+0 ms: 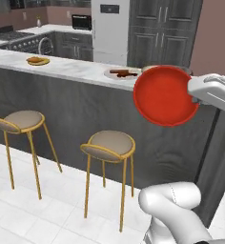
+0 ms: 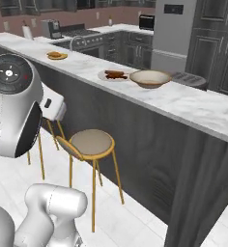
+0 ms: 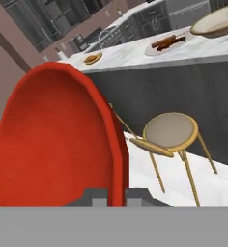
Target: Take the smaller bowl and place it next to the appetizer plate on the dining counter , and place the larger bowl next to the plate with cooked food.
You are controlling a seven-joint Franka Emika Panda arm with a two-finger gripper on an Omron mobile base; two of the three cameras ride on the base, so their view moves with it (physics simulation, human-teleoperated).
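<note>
My gripper (image 1: pixel 194 98) is shut on the rim of the red smaller bowl (image 1: pixel 165 96), which it holds on edge in the air in front of the dining counter (image 1: pixel 76 69), at about counter-top height. In the hand view the red bowl (image 3: pixel 58 144) takes up the left half, its rim pinched between the fingertips (image 3: pixel 94 197). The cream larger bowl (image 2: pixel 150 78) stands on the marble top just right of the white plate with cooked meat (image 2: pixel 114 75). The yellow-green appetizer plate (image 1: pixel 38 60) lies far to the left on the same counter.
Two gold-legged stools (image 1: pixel 107 146) (image 1: pixel 22 121) stand on the white tile floor against the counter's dark front. A dark oval tray (image 2: pixel 187 78) lies behind the cream bowl. Stove and cabinets line the back wall.
</note>
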